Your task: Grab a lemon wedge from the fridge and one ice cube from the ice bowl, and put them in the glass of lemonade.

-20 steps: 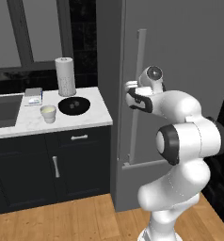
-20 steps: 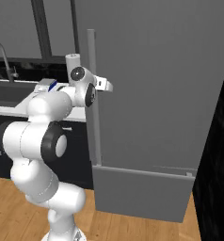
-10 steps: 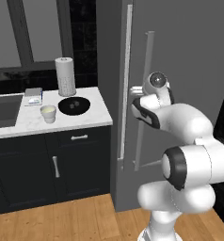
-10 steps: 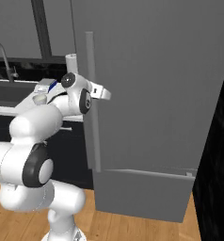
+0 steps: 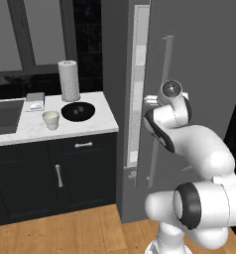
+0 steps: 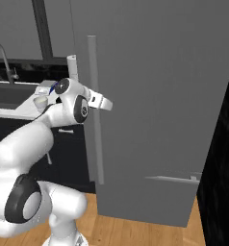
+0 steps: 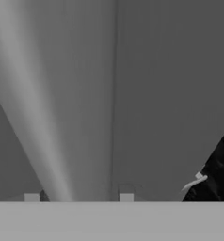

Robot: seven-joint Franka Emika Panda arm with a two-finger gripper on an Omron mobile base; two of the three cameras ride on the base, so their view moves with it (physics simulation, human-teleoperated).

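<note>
Two jaws of the gripper [image 6: 103,102] are clamped around the long vertical bar handle [image 6: 95,115] of the fridge [image 6: 155,96], whose door stands ajar. On the worktop [image 5: 90,130] beside it, the glass of lemonade [image 5: 50,119] stands near the ice bowl [image 5: 78,111].

Glass of lemonade [image 5: 50,119] — seemingly just left of ice bowl [image 5: 78,111]
</note>
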